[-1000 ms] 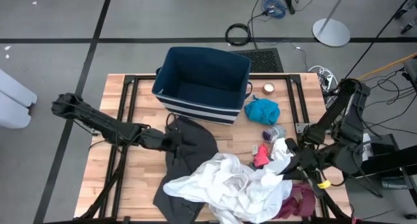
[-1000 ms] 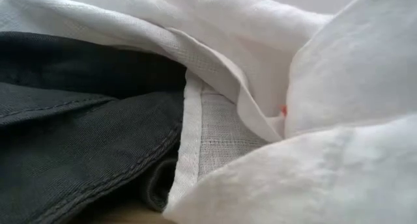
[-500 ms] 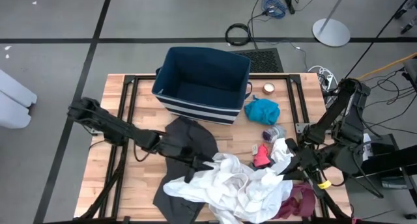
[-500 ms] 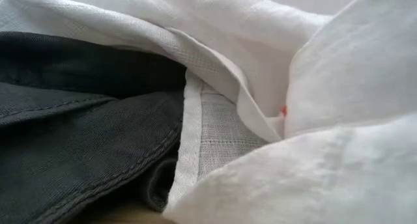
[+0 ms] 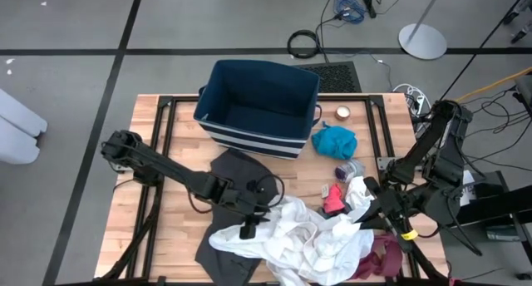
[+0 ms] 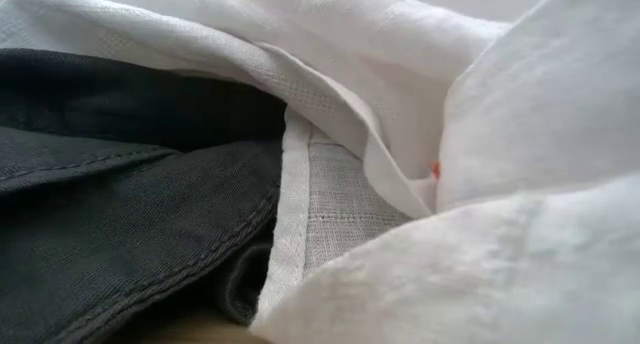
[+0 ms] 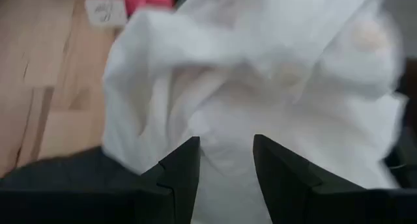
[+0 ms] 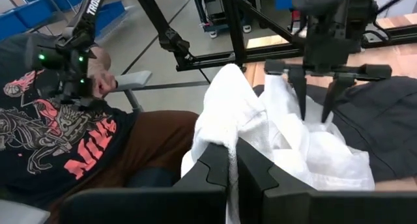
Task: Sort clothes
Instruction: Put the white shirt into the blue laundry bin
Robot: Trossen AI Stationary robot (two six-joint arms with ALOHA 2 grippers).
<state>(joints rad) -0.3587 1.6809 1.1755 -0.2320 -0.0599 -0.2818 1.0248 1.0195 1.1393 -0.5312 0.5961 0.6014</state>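
Left gripper (image 5: pixel 247 229) hovered over white shirt (image 5: pixel 295 232), jaws spread. Right gripper (image 8: pixel 232 160) pinched its far edge. Risked dragging grey top (image 5: pixel 241 179) along.

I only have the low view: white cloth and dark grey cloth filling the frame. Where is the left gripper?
Observer: The left gripper hangs open over the left edge of the white garment.
Operator: And the right one?
Observer: The right gripper is shut at the pile's right side, with white fabric bunched at its fingers.
Operator: Anything in the bin?
Observer: The striped blue bin looks empty; the bright blue top lies on the table beside it.
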